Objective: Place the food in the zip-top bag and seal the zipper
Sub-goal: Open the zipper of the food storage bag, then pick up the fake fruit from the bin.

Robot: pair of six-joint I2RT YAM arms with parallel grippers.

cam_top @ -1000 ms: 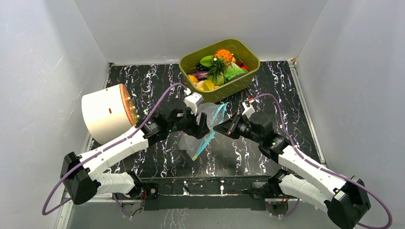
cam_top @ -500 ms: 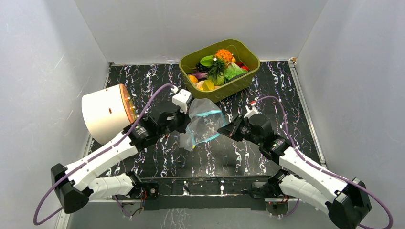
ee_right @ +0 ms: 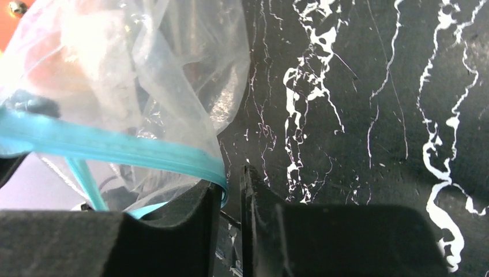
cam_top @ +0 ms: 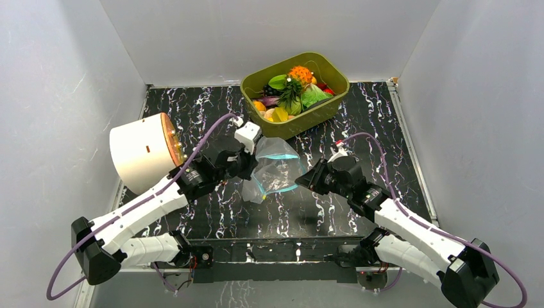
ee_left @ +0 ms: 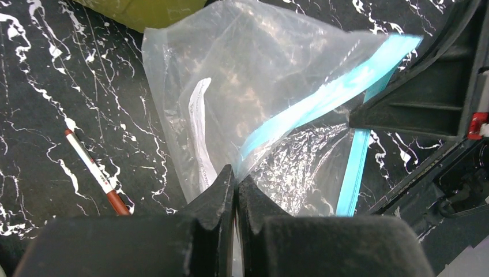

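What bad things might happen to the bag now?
The right gripper has its jaws slightly apart beside the zipper, so that rim may slip free. The left gripper pinches only thin plastic of the zip-top bag; a pull might tear it. The food lies in the green tub while both grippers are at the bag, so loading means letting go.

Grey walls (cam_top: 58, 70), black marbled worktop (cam_top: 192, 106)
Plain pale grey walls close the space on three sides. The worktop is black with white veining, with a thin metal rail (cam_top: 412, 149) along its right edge. Light falls soft and even.
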